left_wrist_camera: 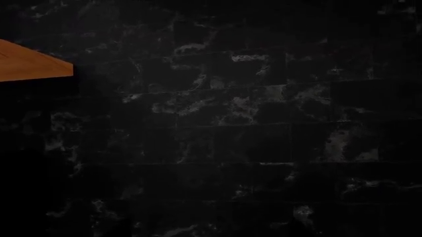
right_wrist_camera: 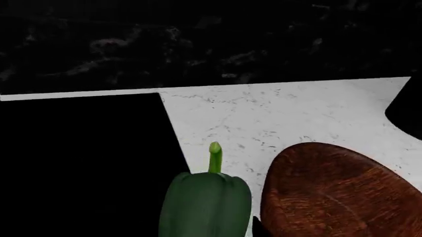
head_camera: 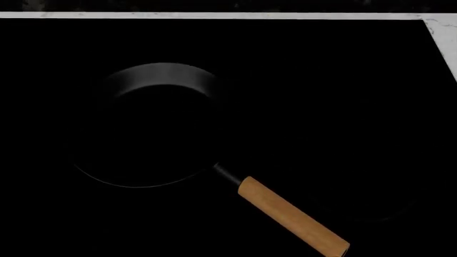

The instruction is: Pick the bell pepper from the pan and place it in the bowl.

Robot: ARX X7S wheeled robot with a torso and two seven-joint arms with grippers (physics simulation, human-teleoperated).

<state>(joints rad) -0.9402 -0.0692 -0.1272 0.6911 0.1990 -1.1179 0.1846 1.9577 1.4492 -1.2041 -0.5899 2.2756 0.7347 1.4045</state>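
On the black cooktop (head_camera: 343, 96), seen from the head camera, one frying pan (head_camera: 150, 128) sits alone, its round black body nearly lost against the equally dark glass; only a grey sheen along the far rim and a thin pale arc at the near edge give away its shallow wall. Its single straight handle (head_camera: 292, 217) of light-brown wood points toward the near right and joins the pan by a short dark neck. Nothing lies inside the pan. A strip of white marbled countertop (head_camera: 214, 15) borders the cooktop at the far side and at the right corner. Behind it, the wrist views show a wall of black tiles (left_wrist_camera: 237, 123) veined with grey. Beside the cooktop on that white counter, the right wrist view shows one bowl (right_wrist_camera: 336, 192), thick-walled, of reddish-brown wood with clear grain. One bell pepper (right_wrist_camera: 205, 205), dark green and lobed with a short pale-green stem standing upright, appears close to the camera just beside the bowl's rim, over the edge where cooktop meets counter. A black fingertip of the right gripper appears at the bottom edge of the right wrist view, against the pepper, which the gripper holds. An orange-brown wooden corner (left_wrist_camera: 33, 63) shows in the left wrist view.
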